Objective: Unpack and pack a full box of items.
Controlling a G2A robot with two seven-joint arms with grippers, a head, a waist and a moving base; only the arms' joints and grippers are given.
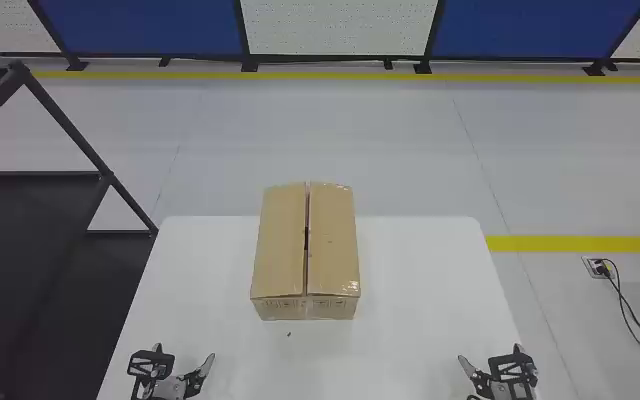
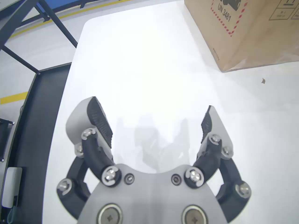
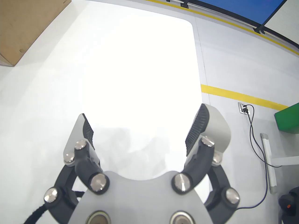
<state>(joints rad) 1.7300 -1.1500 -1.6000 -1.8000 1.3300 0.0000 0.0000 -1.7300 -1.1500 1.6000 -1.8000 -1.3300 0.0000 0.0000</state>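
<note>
A brown cardboard box [image 1: 306, 250] stands in the middle of the white table [image 1: 420, 300], its top flaps closed along a centre seam. Its side with a red-dashed label shows in the left wrist view [image 2: 245, 17], and a corner of it in the right wrist view [image 3: 25, 17]. My left gripper [image 2: 151, 108] [image 1: 172, 372] hovers over the table's near left corner, open and empty. At the near right corner my right gripper [image 3: 143, 115] [image 1: 497, 375] is open too, with nothing between its fingers. The box's contents are hidden.
A dark metal frame [image 1: 60, 130] and a black surface [image 2: 35, 122] stand left of the table. A small dark speck [image 2: 263, 80] lies on the table near the box. A cable and floor socket [image 3: 244, 108] lie to the right. Blue and white panels [image 1: 340, 25] close the back.
</note>
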